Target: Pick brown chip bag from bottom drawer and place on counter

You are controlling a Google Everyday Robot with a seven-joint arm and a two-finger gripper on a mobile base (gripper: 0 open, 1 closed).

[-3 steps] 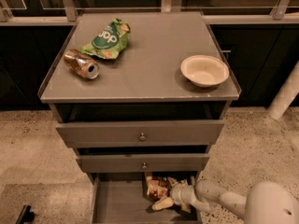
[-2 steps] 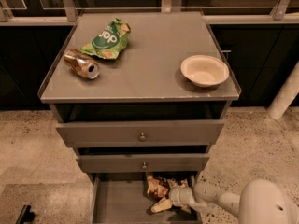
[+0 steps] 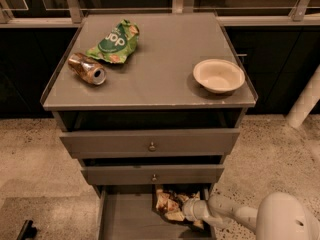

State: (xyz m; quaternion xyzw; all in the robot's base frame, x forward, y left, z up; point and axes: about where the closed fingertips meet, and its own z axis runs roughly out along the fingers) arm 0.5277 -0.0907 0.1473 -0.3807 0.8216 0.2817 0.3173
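The brown chip bag point(image 3: 167, 203) lies at the back right of the open bottom drawer point(image 3: 125, 216), crumpled, with cream panels showing. My gripper point(image 3: 184, 209) reaches in from the lower right on a white arm point(image 3: 235, 215) and sits right against the bag's right side. The counter point(image 3: 160, 64) is the grey cabinet top above the drawers.
On the counter lie a green chip bag point(image 3: 114, 43) at the back left, a tipped can point(image 3: 87, 68) at the left, and a cream bowl point(image 3: 218, 75) at the right. Two knobbed drawers point(image 3: 150, 143) above the bottom one stand slightly open. A white post point(image 3: 306, 101) stands at the far right.
The arm and gripper have shifted slightly along the bag's right side. The bag stays in the drawer, and the counter items have not moved.
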